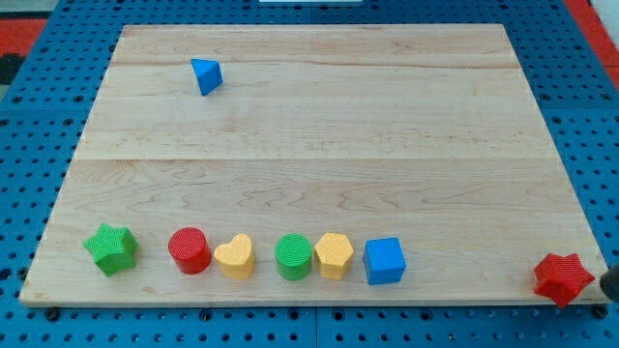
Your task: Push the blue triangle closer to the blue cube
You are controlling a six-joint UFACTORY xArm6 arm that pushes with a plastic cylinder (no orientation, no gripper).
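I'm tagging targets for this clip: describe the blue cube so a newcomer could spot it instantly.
Look at the wooden board and follow the row of blocks along its bottom edge. The blue cube sits at the row's right end, beside the yellow hexagon. It is the only blue, square-faced block there; the other blue piece, the blue triangle, lies far off near the top left.

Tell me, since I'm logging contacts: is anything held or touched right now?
Nothing is held. My tip is not visible; the blue triangle sits alone, far from the blue cube.

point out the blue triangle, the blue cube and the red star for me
blue triangle (206, 75): camera view, its front face.
blue cube (385, 261): camera view, its front face.
red star (563, 278): camera view, its top.
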